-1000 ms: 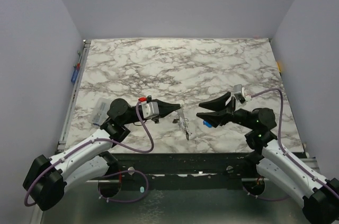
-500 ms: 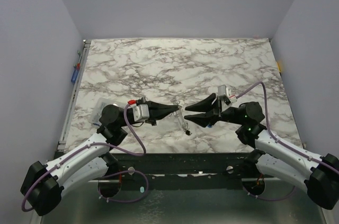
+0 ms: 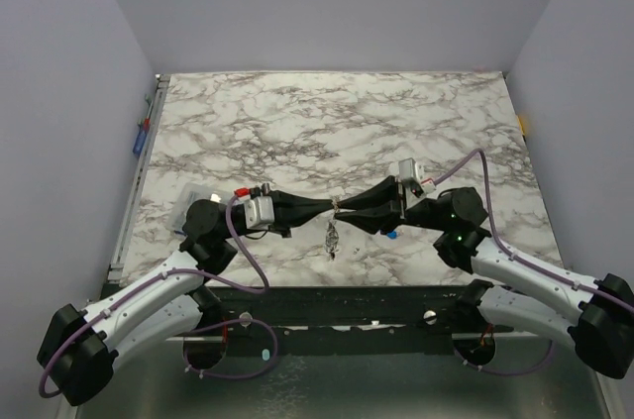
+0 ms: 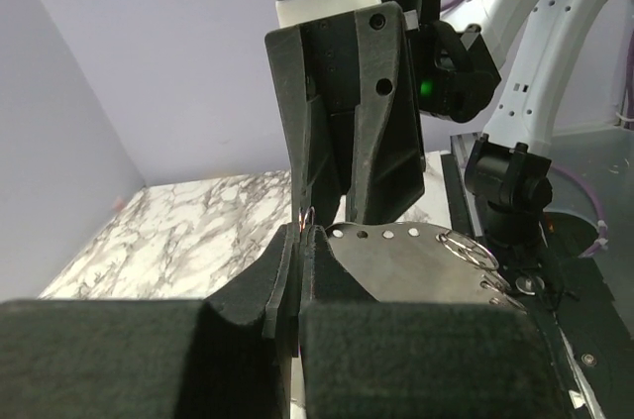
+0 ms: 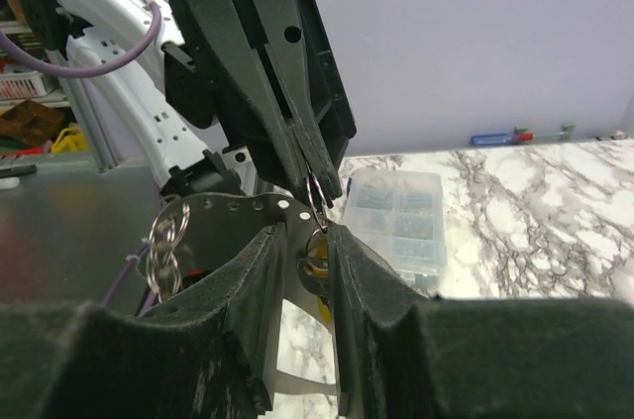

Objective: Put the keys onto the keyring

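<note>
Worktop (image 3: 327, 122): white marble, grey-black veining
Walls (image 3: 327, 3): pale lilac
Arms (image 3: 149, 300): white shells, black joints
Cables (image 3: 260, 275): purple
Left end effector (image 3: 332, 205), right end effector (image 3: 343, 209): matte black
Keyring (image 5: 315, 191): silvery
Metal plate: flat, holes and small rings along edge
Blue key (image 3: 393, 236): blue tag

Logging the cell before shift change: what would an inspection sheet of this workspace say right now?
Surface: marble-patterned table, no damage seen.
Job's things: keyring pinched by left gripper; metal plate with rings hangs below it; blue key lies by right gripper.
Clutter: clear compartment box near left arm; screwdriver at left rail.
Grippers: left shut on keyring; right jaws apart at the metal plate's edge.
Cables: purple cables loop along both arms, untangled.
Surroundings: plain walls; shelves with baskets beyond.
</note>
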Robot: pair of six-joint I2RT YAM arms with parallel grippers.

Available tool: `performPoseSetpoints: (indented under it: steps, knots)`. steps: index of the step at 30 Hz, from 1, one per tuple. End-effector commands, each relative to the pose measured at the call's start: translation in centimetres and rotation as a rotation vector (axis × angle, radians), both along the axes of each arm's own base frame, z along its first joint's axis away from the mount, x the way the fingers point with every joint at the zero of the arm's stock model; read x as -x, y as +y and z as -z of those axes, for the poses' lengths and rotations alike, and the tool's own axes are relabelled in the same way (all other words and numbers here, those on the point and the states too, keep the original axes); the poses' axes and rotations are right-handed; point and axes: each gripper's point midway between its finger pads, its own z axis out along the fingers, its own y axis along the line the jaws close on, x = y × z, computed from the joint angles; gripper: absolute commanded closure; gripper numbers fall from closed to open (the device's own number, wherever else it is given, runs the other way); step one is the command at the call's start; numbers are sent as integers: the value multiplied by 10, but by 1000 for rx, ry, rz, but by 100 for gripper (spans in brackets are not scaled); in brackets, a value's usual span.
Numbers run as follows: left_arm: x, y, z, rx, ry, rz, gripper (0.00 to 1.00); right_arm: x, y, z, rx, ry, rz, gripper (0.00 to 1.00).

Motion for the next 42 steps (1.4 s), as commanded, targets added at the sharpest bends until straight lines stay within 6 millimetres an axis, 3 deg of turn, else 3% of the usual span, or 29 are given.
performPoseSetpoints:
  steps: [1, 11, 17, 22, 29, 42]
  knots:
    - [13, 4, -18, 57, -52, 36, 100, 1, 9, -17, -46, -47, 6, 70]
    - [16, 6, -18, 66, -40, 44, 100, 1, 17, -22, -53, -56, 13, 78]
    - [19, 9, -24, 84, -50, 39, 100, 6, 5, -34, -71, -72, 43, 57]
    - [24, 10, -28, 91, -52, 58, 100, 11, -5, -43, -70, -92, 63, 56]
    - [30, 12, -40, 117, -62, 84, 100, 11, -6, -34, -28, -53, 66, 52]
    - [47, 11, -56, 117, -62, 182, 100, 12, -15, -40, 1, -79, 104, 46]
